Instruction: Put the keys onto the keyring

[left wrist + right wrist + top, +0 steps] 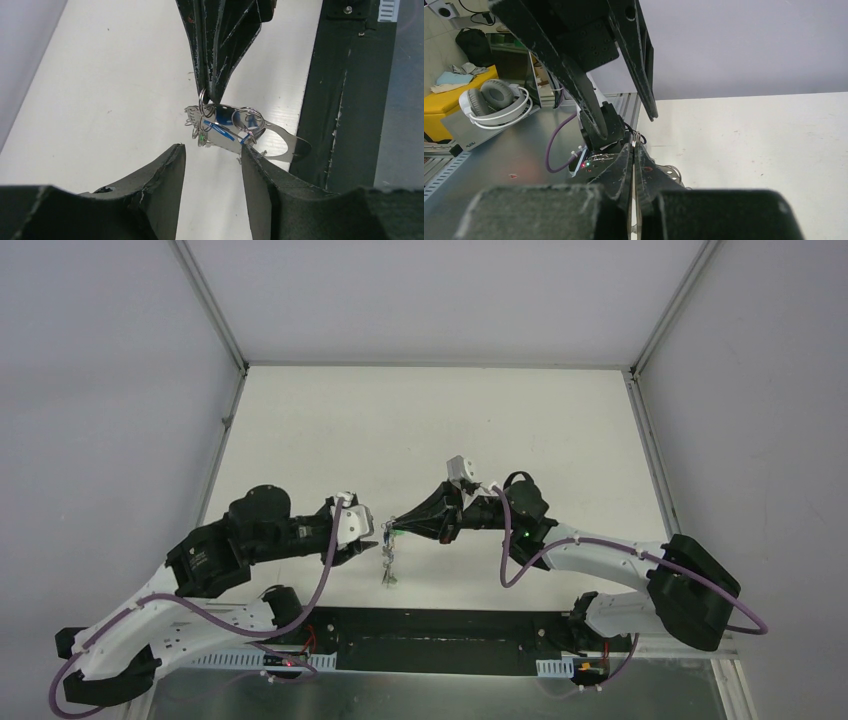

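A white tabletop (420, 420) lay under both arms. The left end effector (211, 150) was partly open and held nothing, just beside the keys (235, 131). They hung above the tabletop from the keyring (201, 102), a small silver loop pinched in the right end effector (210, 95), whose fingers were pressed together.

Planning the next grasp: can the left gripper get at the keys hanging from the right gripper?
Probably yes. The left gripper is open, and the keys hang just beyond its fingertips with nothing between. The right gripper, shut, pinches them only from above.
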`<state>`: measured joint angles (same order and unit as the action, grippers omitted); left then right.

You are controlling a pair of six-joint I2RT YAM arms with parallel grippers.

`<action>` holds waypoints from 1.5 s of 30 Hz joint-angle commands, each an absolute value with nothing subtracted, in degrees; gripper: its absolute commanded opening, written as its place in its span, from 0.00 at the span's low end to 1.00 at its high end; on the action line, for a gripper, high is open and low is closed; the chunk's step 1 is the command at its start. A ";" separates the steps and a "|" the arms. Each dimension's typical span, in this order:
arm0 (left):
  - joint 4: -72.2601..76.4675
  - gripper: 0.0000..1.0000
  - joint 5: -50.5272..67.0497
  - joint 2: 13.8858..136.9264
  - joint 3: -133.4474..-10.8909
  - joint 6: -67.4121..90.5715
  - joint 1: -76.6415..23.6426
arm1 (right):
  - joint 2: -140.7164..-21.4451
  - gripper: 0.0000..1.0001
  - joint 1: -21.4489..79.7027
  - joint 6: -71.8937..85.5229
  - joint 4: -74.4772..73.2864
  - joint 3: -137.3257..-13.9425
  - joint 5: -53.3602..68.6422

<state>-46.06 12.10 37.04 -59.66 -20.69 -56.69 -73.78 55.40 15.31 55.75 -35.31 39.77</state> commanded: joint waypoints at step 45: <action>-36.80 0.00 11.95 36.51 -53.83 -25.04 -57.19 | -71.34 0.00 55.72 14.94 58.99 -36.03 39.11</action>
<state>-36.62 11.62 35.42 -51.42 -24.05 -56.69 -73.23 55.40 15.31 55.55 -35.00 39.72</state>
